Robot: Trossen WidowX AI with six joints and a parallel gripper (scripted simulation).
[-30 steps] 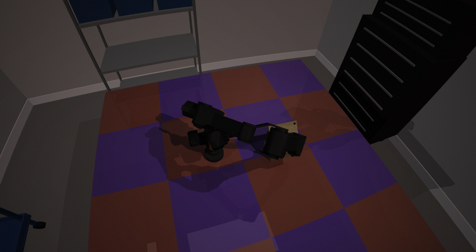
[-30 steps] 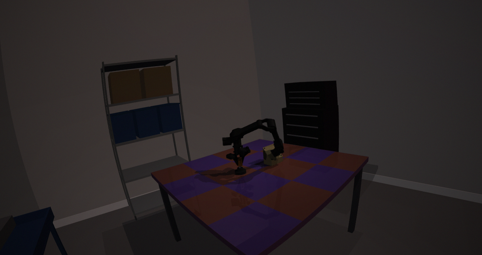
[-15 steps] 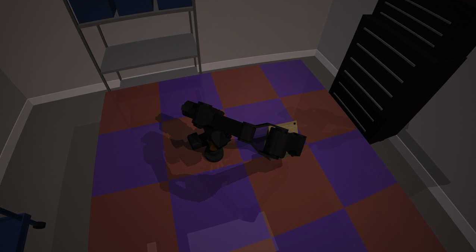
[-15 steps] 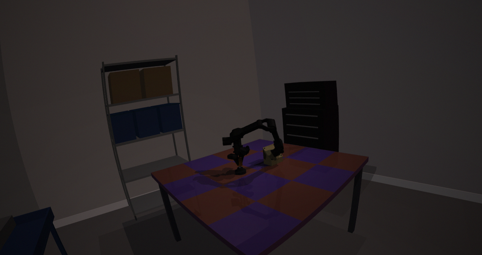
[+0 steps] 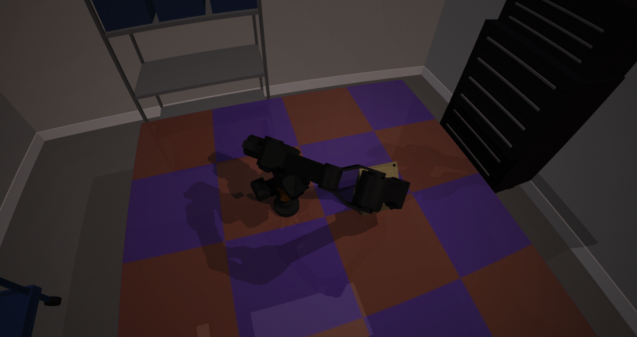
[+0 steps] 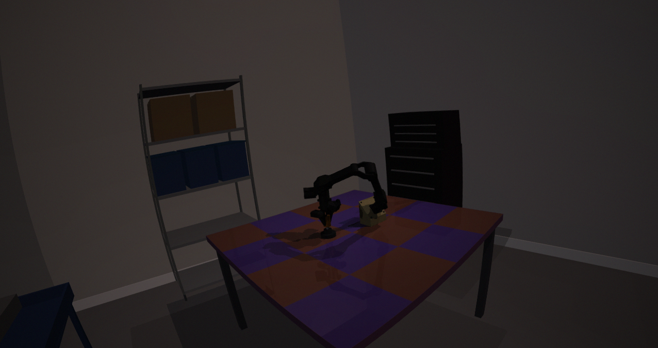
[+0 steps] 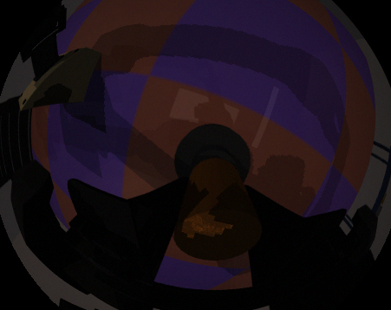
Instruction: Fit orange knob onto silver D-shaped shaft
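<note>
My gripper (image 5: 283, 191) (image 6: 327, 218) (image 7: 215, 186) is shut on the orange knob (image 5: 283, 195) (image 6: 328, 219) (image 7: 219, 214) and holds it upright right above the dark round pedestal (image 5: 286, 208) (image 6: 328, 233) (image 7: 212, 147). In the wrist view the knob covers the near part of the pedestal, and the silver shaft is hidden behind the knob. In the exterior view a small gap shows between the knob and the pedestal's base. The scene is very dim.
The arm's tan base block (image 5: 385, 170) (image 6: 370, 213) (image 7: 58, 78) stands on the checkered table (image 5: 401, 263) (image 6: 414, 244) to the right of the pedestal. A metal shelf rack (image 5: 195, 72) (image 6: 197, 162) and a black drawer cabinet (image 5: 529, 90) (image 6: 423, 157) stand beyond the table.
</note>
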